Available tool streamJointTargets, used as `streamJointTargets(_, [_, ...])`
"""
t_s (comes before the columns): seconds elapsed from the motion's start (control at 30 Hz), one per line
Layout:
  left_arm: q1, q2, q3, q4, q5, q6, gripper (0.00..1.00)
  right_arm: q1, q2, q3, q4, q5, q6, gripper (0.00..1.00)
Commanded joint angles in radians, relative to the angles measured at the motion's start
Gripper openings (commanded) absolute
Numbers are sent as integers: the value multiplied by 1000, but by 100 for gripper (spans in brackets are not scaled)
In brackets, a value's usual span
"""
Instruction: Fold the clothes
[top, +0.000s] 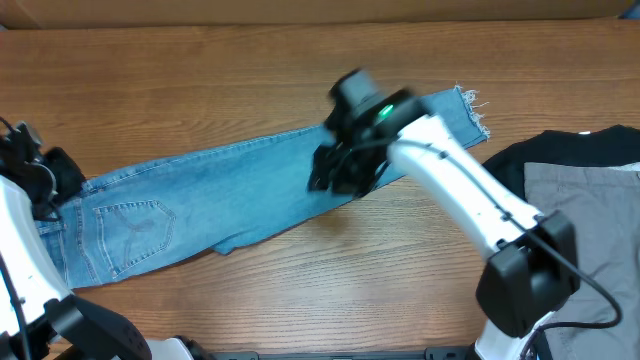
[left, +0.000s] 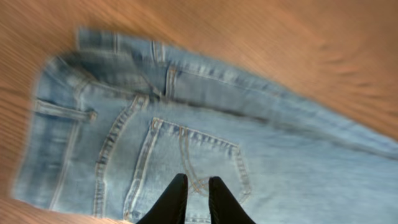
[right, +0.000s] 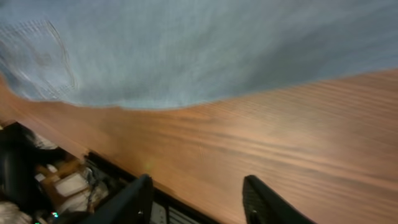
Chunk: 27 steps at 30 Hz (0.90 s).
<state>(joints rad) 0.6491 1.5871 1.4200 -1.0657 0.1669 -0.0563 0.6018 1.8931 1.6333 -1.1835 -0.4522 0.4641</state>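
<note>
Left gripper (left: 198, 183): its two black fingers (left: 177, 199) are drawn nearly together, only a slim gap between them, holding nothing, poised over a stitched back pocket (left: 199, 155) of the jeans (top: 230, 185). Right gripper (right: 198, 183): about half open and empty; its own camera shows bare wooden table (right: 261, 137) between the fingers and the denim edge just beyond.

From overhead, the jeans lie flat, seat side up, their long axis running diagonally: waistband (top: 55, 240) at the lower left by the left arm, frayed hem (top: 470, 105) pointing to the upper right. The white right arm (top: 460, 185) reaches in from the lower right and hides part of the leg (a green light glows on its wrist).

Only the left wrist view shows the pocket's seams and belt loops up close, though blurred. Only the overhead view shows a black garment (top: 570, 150) and a grey garment (top: 580, 200) at the table's right edge, apart from the jeans
</note>
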Motion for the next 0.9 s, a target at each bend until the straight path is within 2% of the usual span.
streamJointTargets(0.0, [-1,20,-128,80,-18,-38,13,97,-30,-126,104,-21,122,42])
streamJointTargets(0.17, [-2,48,-263,261,-6,-64,12,224,-30,-298,404,-103,220,42])
streamJointTargets(0.33, [-4,97,-302,331,-5,-64,13,298,-30,-369,581,-111,297,43])
streamJointTargets(0.5, [-4,143,-303,351,7,-63,14,335,-18,-387,694,-40,363,44])
streamJointTargets(0.53, [-4,153,-303,356,8,-63,14,335,-3,-387,737,-14,397,49])
streamJointTargets(0.57, [-4,158,-303,359,9,-63,14,335,9,-387,765,-11,415,50])
streamJointTargets(0.7, [-4,158,-303,360,10,-64,14,335,84,-387,848,-29,505,51])
streamJointTargets(0.77, [-4,158,-303,359,10,-64,14,334,119,-387,888,-61,526,57])
streamJointTargets(0.87, [-4,158,-303,357,10,-64,15,334,164,-387,904,-105,563,58])
